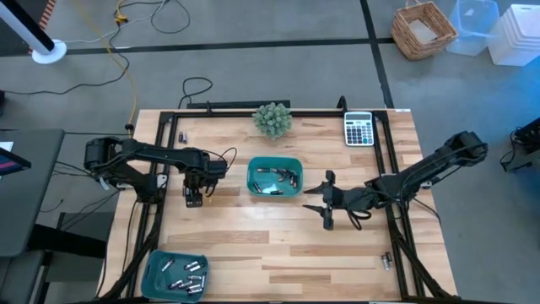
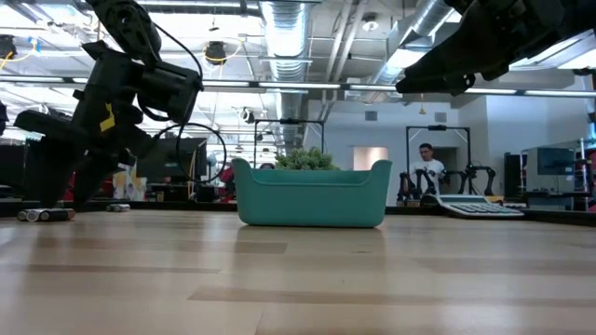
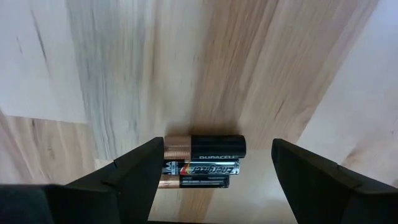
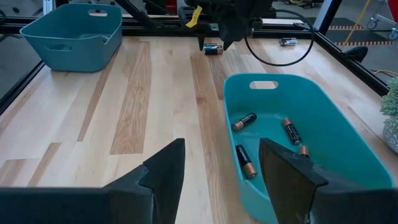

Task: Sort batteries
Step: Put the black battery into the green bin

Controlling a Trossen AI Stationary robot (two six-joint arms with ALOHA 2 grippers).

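Lying side by side on the bare wood of the desk (image 1: pixel 278 245), three loose batteries (image 3: pixel 202 163) sit directly beneath the left hand (image 3: pixel 211 174), whose two dark fingers stand wide apart on either side of the cluster without touching it. The cells are small cylinders: the largest is black with a copper-coloured end, the next carries a silver-and-black label, and a thinner dark one is half hidden under the hand. The worry from here, as a judgement only, is that the cells touch one another, so fingers closing across the group could pinch two at once, or squeeze one sideways and send the round bodies rolling off across the smooth boards. A grasp that catches mixed sizes would also carry the wrong cell to the wrong tray. More batteries lie in the teal tray (image 1: pixel 253 165) at the middle of the desk, where the right wrist view shows several black-and-copper cells scattered on its floor, and others rest in a second teal tray (image 1: pixel 153 263) at the near left corner. The right hand (image 1: pixel 327 199) hovers just beside the middle tray with its fingers spread and nothing between them. A small green plant (image 1: pixel 272 118) and a grey calculator (image 1: pixel 359 129) stand along the far edge, well apart from the work.
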